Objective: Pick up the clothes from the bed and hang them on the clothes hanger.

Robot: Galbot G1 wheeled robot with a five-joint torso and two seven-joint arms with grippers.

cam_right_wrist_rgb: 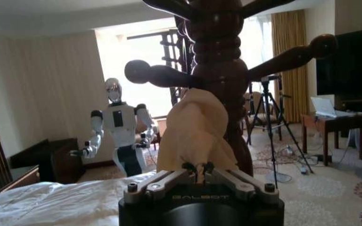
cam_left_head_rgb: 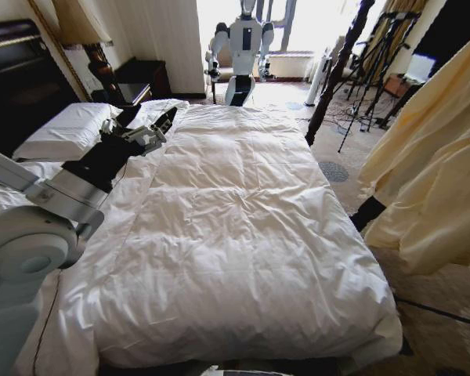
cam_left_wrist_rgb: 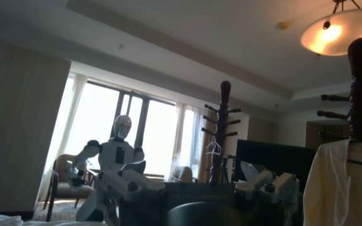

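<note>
The bed (cam_left_head_rgb: 243,227) takes up most of the head view, its white duvet (cam_left_head_rgb: 251,258) spread flat and rumpled, with a pillow (cam_left_head_rgb: 63,133) at the far left. A dark coat stand rises at the far right corner, and another robot (cam_left_head_rgb: 241,47) stands beyond the bed by the bright window.

The shirt (cam_left_head_rgb: 435,172) hangs at the right, off the bed, draped down in pale yellow folds. In the right wrist view it falls from a dark wooden coat stand (cam_right_wrist_rgb: 222,70), bunched just under the stand's pegs.

The left arm reaches out over the left side of the bed, its left end effector (cam_left_head_rgb: 145,125) above the duvet near the pillow, fingers spread apart and gripping nothing.

The right end effector (cam_right_wrist_rgb: 199,170) sits right at the hanging shirt, its fingertips drawn together and pinched on the cloth's upper part.
</note>
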